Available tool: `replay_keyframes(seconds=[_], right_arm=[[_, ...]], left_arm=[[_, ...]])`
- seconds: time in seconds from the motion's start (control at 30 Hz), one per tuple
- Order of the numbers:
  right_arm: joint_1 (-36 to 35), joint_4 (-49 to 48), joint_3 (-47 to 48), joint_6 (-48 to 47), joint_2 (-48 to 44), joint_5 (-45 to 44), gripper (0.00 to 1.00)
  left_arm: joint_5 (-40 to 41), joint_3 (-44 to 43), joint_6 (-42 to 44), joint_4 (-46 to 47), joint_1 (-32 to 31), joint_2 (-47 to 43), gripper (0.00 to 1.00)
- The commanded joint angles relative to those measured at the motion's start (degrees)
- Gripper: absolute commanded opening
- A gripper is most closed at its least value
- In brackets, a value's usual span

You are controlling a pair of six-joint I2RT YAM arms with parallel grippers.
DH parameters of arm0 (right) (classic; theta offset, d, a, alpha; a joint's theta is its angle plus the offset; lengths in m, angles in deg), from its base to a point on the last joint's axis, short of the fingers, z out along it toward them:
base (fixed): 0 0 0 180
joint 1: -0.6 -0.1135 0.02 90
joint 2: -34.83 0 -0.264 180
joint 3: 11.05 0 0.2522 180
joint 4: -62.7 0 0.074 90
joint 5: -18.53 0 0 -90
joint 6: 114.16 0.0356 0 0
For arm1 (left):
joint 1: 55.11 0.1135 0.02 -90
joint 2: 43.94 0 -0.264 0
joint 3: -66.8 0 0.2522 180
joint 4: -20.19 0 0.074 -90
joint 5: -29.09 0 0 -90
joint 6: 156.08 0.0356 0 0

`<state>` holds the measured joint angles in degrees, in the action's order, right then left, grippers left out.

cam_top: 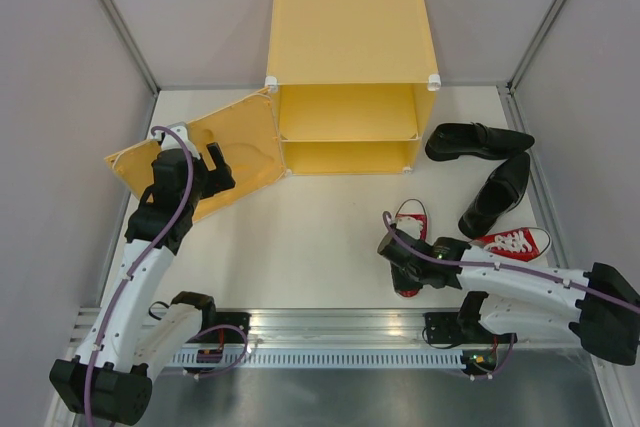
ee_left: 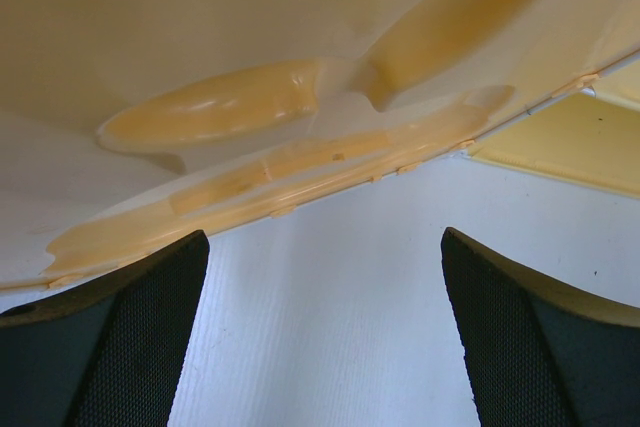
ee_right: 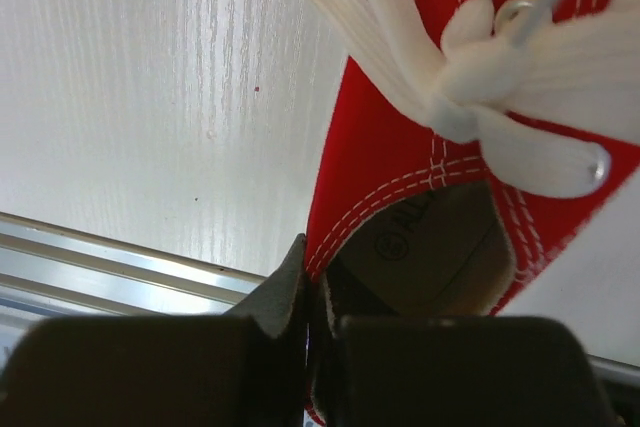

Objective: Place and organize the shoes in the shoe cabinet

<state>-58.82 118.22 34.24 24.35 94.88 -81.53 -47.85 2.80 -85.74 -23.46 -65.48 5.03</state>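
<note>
The yellow shoe cabinet (cam_top: 350,77) stands at the back, its door (cam_top: 235,152) swung open to the left and its shelf bare. My left gripper (cam_top: 215,162) hovers at the door's lower edge; its open jaws (ee_left: 325,337) hold nothing, with the embossed door (ee_left: 250,97) just beyond them. A red sneaker (cam_top: 409,219) lies near the front, and my right gripper (cam_top: 400,252) sits at its heel. In the right wrist view the right gripper (ee_right: 315,307) pinches the side wall of that sneaker (ee_right: 390,157) at the ankle opening. The other red sneaker (cam_top: 515,243) and two black shoes (cam_top: 478,141) (cam_top: 497,194) lie to the right.
A white table (cam_top: 320,237) carries everything. An aluminium rail (cam_top: 330,327) runs along its near edge by the arm bases. Grey walls close in the left, right and back sides.
</note>
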Motion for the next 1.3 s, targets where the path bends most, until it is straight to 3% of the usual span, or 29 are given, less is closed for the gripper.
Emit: replay_keyframes(seconds=[0.0, 0.37, 0.63, 0.93, 1.27], right_arm=[[-1.9, 5.5, 1.7, 0.7, 0.9, -1.0, 0.03], [-2.0, 18.5, 26.4, -8.3, 2.2, -8.2, 0.01], [-1.9, 20.5, 43.8, -19.6, 8.8, -3.6, 0.01], [-0.7, 18.5, 58.0, -32.8, 21.4, -6.1, 0.01], [10.3, 7.2, 70.9, -44.9, 33.6, -1.5, 0.01]], left_arm=[[0.7, 0.0, 1.8, 0.8, -0.2, -0.3, 1.0], [0.5, 0.0, 1.7, 0.8, -0.2, -0.5, 1.0], [0.6, 0.0, 1.8, 0.8, -0.2, -0.5, 1.0], [0.7, 0.0, 1.8, 0.8, -0.2, -0.5, 1.0], [0.8, 0.0, 1.8, 0.7, -0.1, -0.4, 1.0]])
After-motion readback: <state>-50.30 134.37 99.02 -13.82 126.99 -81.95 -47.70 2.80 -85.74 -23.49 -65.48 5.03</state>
